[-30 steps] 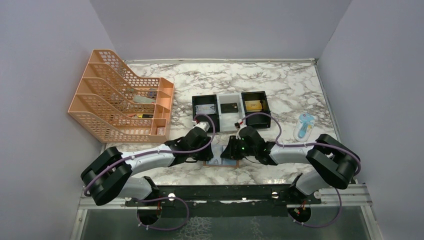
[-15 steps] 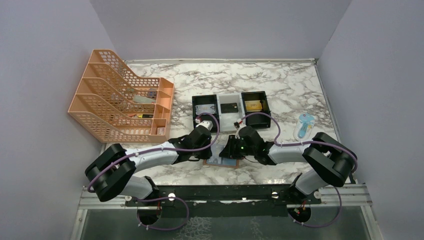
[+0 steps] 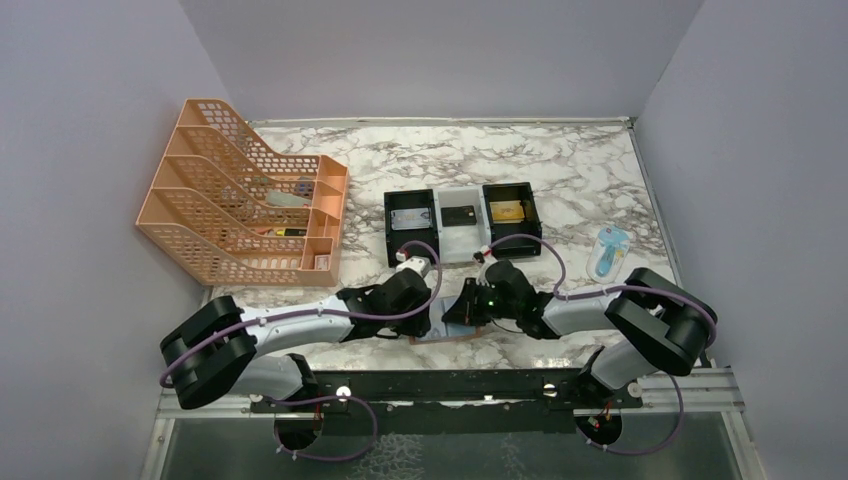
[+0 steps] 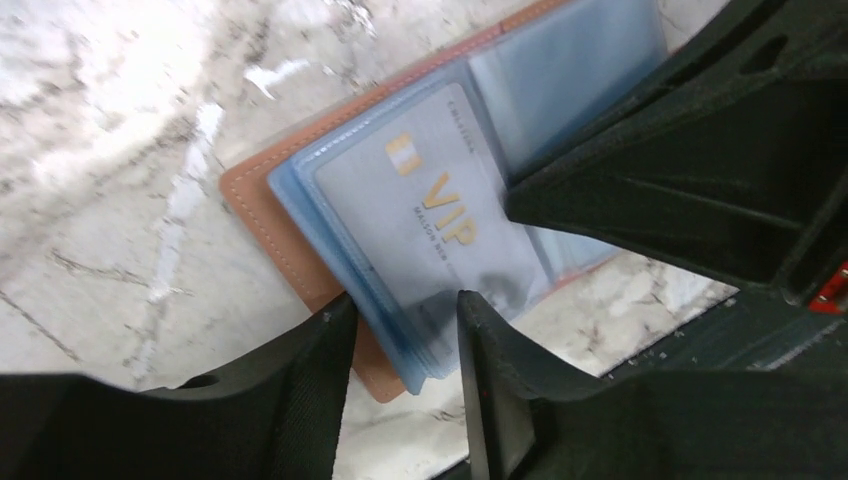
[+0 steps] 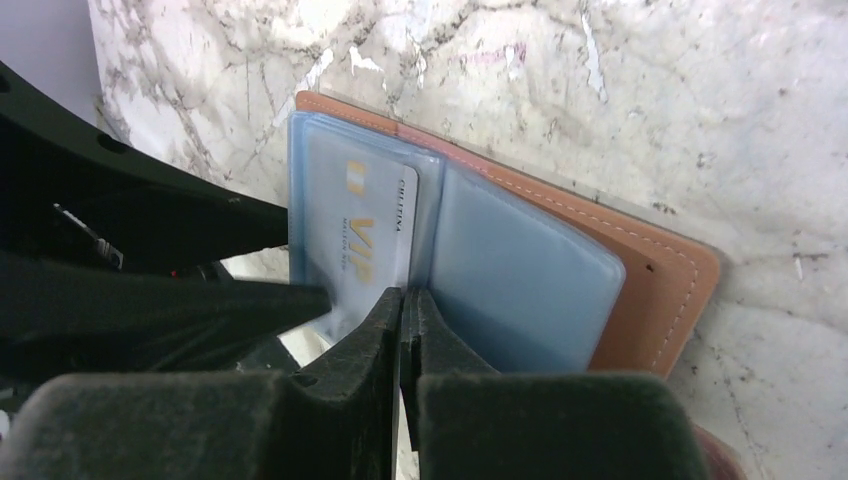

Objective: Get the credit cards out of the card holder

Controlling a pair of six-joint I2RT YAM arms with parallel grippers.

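The card holder [image 4: 262,208] lies open on the marble, tan leather outside with light-blue sleeves [image 5: 520,270] inside. A greyish-silver "VIP" credit card [image 4: 430,200] sits in the left sleeve and also shows in the right wrist view [image 5: 365,235]. My left gripper [image 4: 405,340] is open, its fingers either side of the corner of the sleeve stack. My right gripper [image 5: 402,300] is shut, its tips down on the fold between the two sleeve pages. In the top view both grippers [image 3: 425,322] [image 3: 455,312] cover most of the card holder [image 3: 452,339].
A black-and-white three-compartment tray [image 3: 440,240] stands behind the grippers, with a grey card [image 3: 411,218], a black card [image 3: 460,214] and a gold card [image 3: 506,210]. An orange mesh file rack [image 3: 245,205] is at the left. A blue packet [image 3: 610,250] lies at the right.
Both grippers and the card holder have shifted toward the near table edge. My left gripper is still close to the right gripper.
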